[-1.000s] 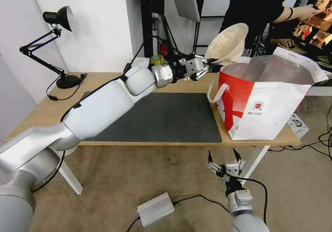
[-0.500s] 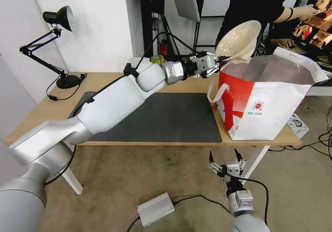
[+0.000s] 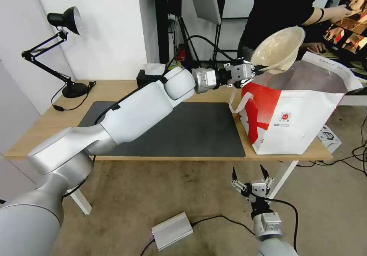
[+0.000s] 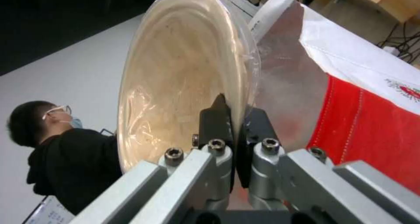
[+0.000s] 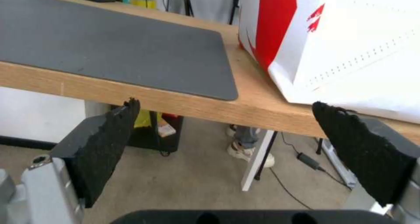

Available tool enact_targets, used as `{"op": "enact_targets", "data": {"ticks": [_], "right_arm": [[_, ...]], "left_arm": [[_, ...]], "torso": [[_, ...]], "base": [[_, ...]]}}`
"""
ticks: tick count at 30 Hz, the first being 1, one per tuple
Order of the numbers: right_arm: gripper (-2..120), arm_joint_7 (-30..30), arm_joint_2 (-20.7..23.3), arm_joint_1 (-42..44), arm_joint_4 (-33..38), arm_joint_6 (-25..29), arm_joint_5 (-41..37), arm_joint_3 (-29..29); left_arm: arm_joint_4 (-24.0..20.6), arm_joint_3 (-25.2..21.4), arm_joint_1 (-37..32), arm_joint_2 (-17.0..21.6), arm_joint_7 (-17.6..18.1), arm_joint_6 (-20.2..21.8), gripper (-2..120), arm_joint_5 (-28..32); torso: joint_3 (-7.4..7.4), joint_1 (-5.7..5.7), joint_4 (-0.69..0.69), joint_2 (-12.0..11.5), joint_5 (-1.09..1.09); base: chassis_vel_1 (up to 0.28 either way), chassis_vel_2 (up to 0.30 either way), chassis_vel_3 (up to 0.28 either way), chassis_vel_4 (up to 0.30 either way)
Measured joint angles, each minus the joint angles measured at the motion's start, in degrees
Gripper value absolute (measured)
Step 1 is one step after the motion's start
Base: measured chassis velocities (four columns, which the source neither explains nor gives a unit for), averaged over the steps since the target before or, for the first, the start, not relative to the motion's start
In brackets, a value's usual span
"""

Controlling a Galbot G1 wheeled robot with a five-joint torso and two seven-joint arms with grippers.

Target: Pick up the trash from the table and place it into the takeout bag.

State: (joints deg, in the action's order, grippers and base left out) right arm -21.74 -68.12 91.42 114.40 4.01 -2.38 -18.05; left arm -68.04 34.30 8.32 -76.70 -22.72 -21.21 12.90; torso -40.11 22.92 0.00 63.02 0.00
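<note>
Fingers point(image 4: 215, 119) clamped the shallow beige bowl's point(image 3: 278, 49) rim above the takeout bag point(image 3: 294, 110).
You needed the left gripper point(image 3: 255, 71) farther over the opening before releasing; the right gripper point(image 3: 249, 174) hung open below the table point(image 3: 46, 122).

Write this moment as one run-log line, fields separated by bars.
left gripper: shut on beige bowl rim, tilted | above takeout bag mouth | right gripper: open, below table edge

The takeout bag point(image 3: 290, 110) hides its own contents below the left gripper point(image 3: 255, 69). In the left wrist view, that gripper's fingers point(image 4: 215, 119) cover part of the beige bowl point(image 4: 175, 73) rim.
</note>
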Motion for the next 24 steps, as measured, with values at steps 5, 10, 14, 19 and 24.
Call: {"op": "enact_targets", "data": {"ticks": [5, 10, 14, 19, 24], "right_arm": [[100, 0.0, -0.1, 0.0, 0.2, 0.0, 0.0, 0.0], [100, 0.0, -0.1, 0.0, 0.3, 0.0, -0.1, 0.0], [100, 0.0, -0.1, 0.0, 0.3, 0.0, -0.1, -0.1], [100, 0.0, -0.1, 0.0, 0.3, 0.0, -0.2, -0.2], [100, 0.0, -0.1, 0.1, 0.3, 0.0, -0.2, -0.2]], "left_arm": [[1.4, 0.5, 0.0, -0.8, -0.2, -0.7, 0, -0.2], [3.3, 0.6, 0.1, -1.7, -0.3, -1.6, 0, -0.8], [4.6, 0.6, 0.0, -2.6, -0.3, -2.2, 0, -1.2], [6.1, 0.6, 0.1, -3.9, -0.5, -2.8, 0, -1.7], [7.4, 0.6, 0.2, -4.9, -0.5, -3.3, 0, -2.2]], "torso": [[0.00, 0.00, 0.01, 0.0, 0.00], [0.00, 0.00, 0.00, 0.0, 0.00], [0.00, 0.00, 0.01, 0.0, 0.00], [0.00, 0.00, 0.00, 0.0, 0.00], [0.00, 0.00, 0.00, 0.0, 0.00]], "base": [[0.000, 0.000, 0.000, 0.000], [0.000, 0.000, 0.000, 0.000], [0.000, 0.000, 0.000, 0.000], [0.000, 0.000, 0.000, 0.000], [0.000, 0.000, 0.000, 0.000]]}}
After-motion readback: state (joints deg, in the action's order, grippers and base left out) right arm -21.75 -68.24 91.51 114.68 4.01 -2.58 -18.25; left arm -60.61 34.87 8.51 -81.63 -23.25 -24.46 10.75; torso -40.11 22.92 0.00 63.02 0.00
